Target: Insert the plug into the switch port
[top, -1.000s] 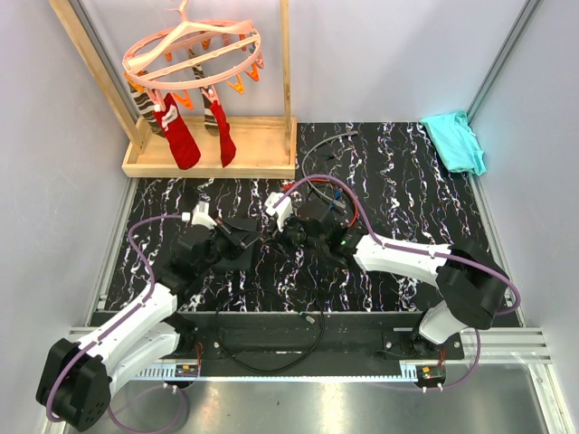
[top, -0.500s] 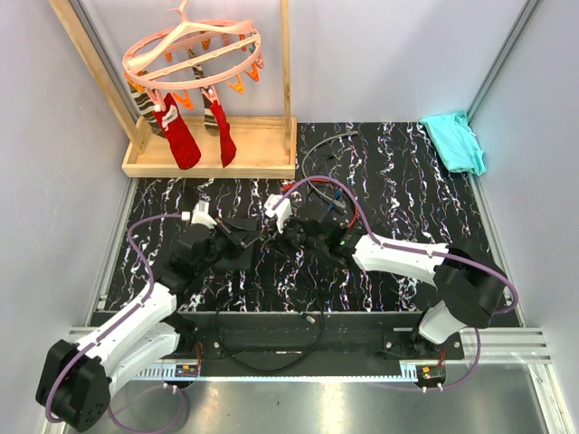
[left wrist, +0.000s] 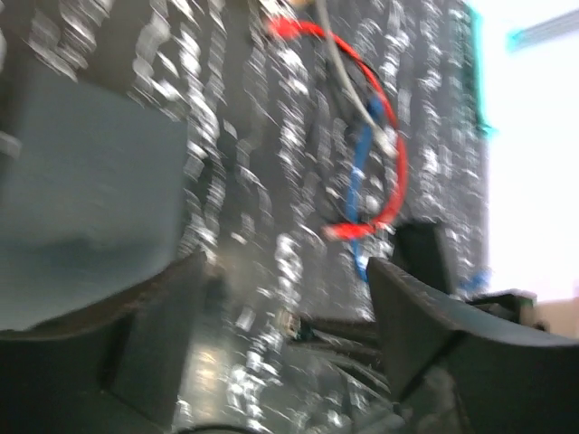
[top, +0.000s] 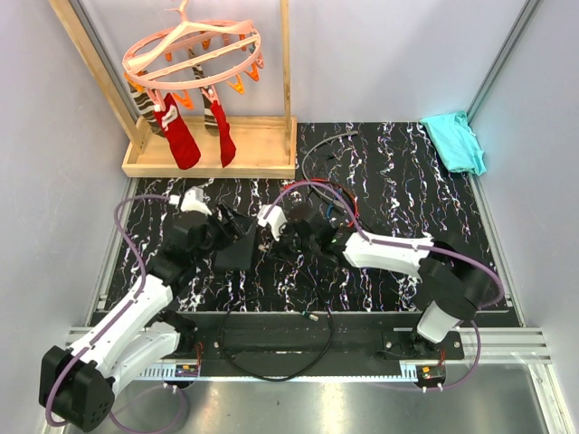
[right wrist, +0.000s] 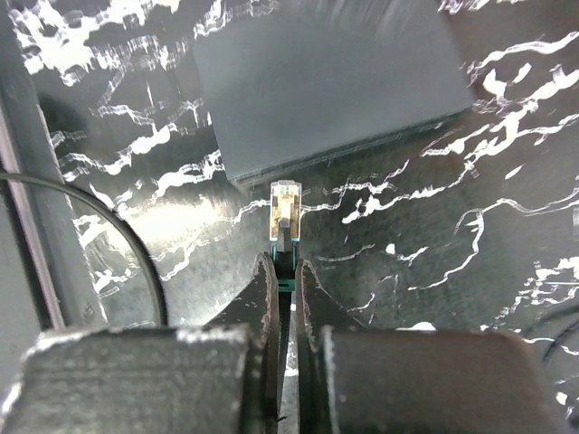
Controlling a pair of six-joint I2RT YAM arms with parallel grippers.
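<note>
Looking from the left, we see our left pincer [left wrist: 285,267] wide open with nothing in it — it sits just beside the flat black box [top: 235,249], maybe ready to keep it from sliding. The box lies flat on the desk [top: 398,181], its thin edge turned toward our right pincer [right wrist: 285,264]. That pincer is pinched tight on the plug [right wrist: 286,210], tip pointing at the edge, close but not touching. We think the switch port is along that edge, yet we cannot make it out. Farther right lie red and blue wires [left wrist: 375,172] — loose on the desk.
</note>
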